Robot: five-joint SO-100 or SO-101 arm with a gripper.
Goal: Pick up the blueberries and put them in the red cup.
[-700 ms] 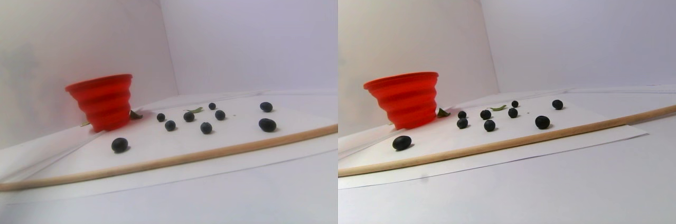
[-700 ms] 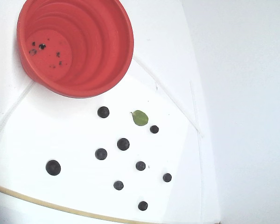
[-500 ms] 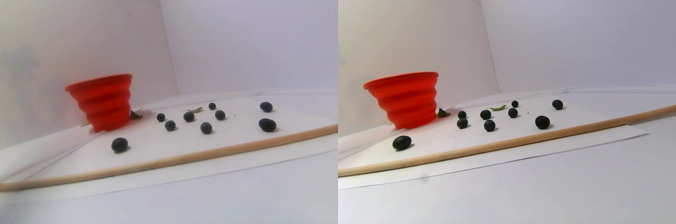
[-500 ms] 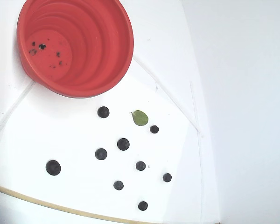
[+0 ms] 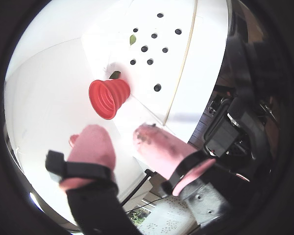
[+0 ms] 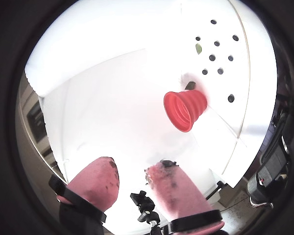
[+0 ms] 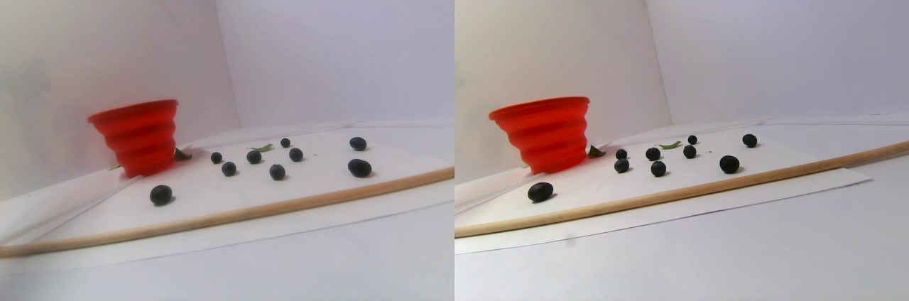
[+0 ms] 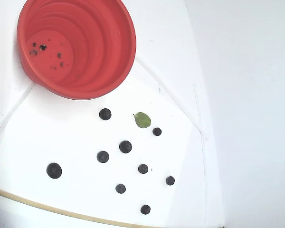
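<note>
While the gripper (image 5: 118, 132) hangs high in a wrist view, its pink fingers (image 5: 94, 147) spread apart around nothing, the red cup (image 5: 108, 98) looks small far below, blueberries (image 5: 144, 49) scattered beyond it. Another wrist view shows the same cup (image 6: 184, 108) tapering toward its base. From the stereo pair view the cup (image 7: 138, 135) stands upright, mouth up, at the sheet's left, berries (image 7: 277, 171) right of it, a wooden stick (image 7: 234, 215) lying nearer. Only the fixed view shows the cup's floor: dark specks, no berries; a green leaf (image 8: 143, 119) lies outside, near the berries.
</note>
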